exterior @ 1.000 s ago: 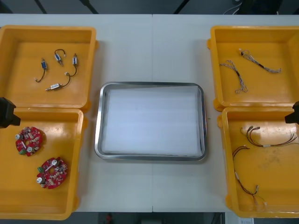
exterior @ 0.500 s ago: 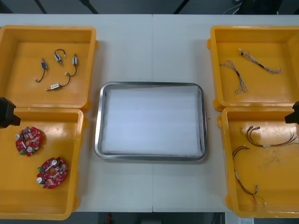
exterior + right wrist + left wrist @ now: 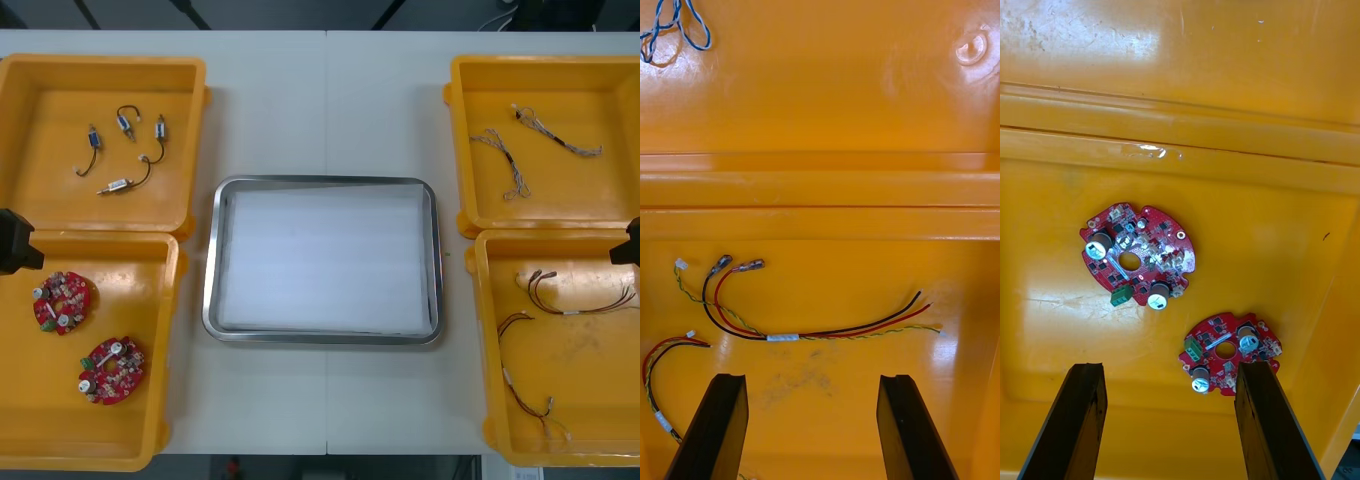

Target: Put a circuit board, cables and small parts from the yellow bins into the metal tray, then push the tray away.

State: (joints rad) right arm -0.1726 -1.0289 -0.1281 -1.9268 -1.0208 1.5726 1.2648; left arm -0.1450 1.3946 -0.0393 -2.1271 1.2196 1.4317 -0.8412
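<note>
Near circuit boards [image 3: 1161,247] | left end effector [image 3: 1169,367] hovers, apart | right end effector [image 3: 811,379] near cables [image 3: 782,337], apart

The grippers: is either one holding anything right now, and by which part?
Nothing is held. The left gripper stands open over the circuit boards, the right gripper open over the red and yellow cables.

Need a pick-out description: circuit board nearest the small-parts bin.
In the near yellow bin on the robot's left lie two round red boards. The target board is closer to the far bin of small metal parts; the other board sits nearer the robot and tray.
</note>
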